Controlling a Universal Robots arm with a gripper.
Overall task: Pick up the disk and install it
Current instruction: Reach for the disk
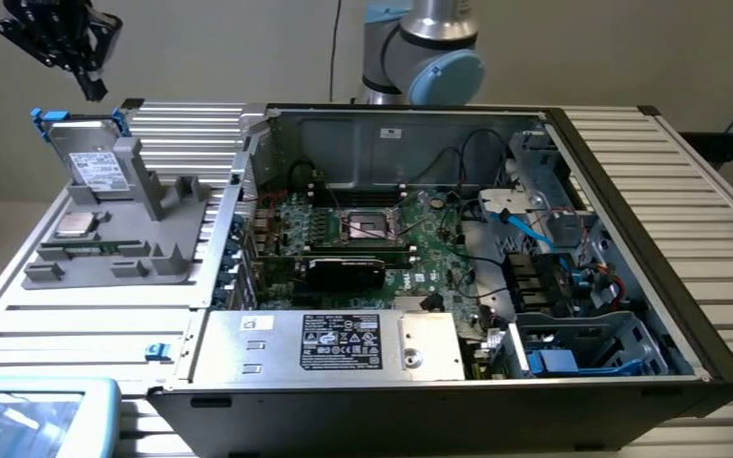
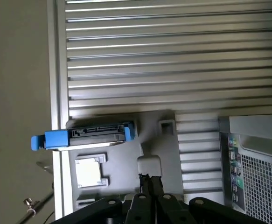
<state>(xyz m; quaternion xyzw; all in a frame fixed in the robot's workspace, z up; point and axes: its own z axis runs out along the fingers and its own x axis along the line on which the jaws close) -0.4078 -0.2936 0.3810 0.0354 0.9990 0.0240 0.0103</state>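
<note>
A wide metal table (image 1: 672,162) with long ridges, in a room with a plain pale wall (image 1: 214,48) and a pale floor (image 2: 14,93). On the table, a big open computer case (image 1: 392,153), full of green boards, wires and little blue bits. At its near end, a grey metal box (image 1: 328,343) with a black label. Behind the case, the robot arm (image 1: 424,57), silver with a light blue cap. At the near corner on the exterior view's left, a flat thing with a light blue rim (image 1: 35,415).

Beside the case, on the exterior view's left, a grey plastic holder (image 1: 150,248) with slots and posts. Standing up on its edge in the far slot of that holder: the disk (image 1: 96,170), silver-grey with a white label, clipped in a bright blue frame. Near it in the holder, lying flat, a small square silver chip (image 1: 77,225).

High in the air over the far end of the holder, the gripper (image 1: 91,93), black and pointing down. Jaws pressed together, with nothing between them. Holds nothing, touches nothing. Hangs well above the disk. From the wrist view, tips of the gripper (image 2: 149,179) over the grey holder (image 2: 159,154), off to one side of the disk (image 2: 98,133), not right over it
</note>
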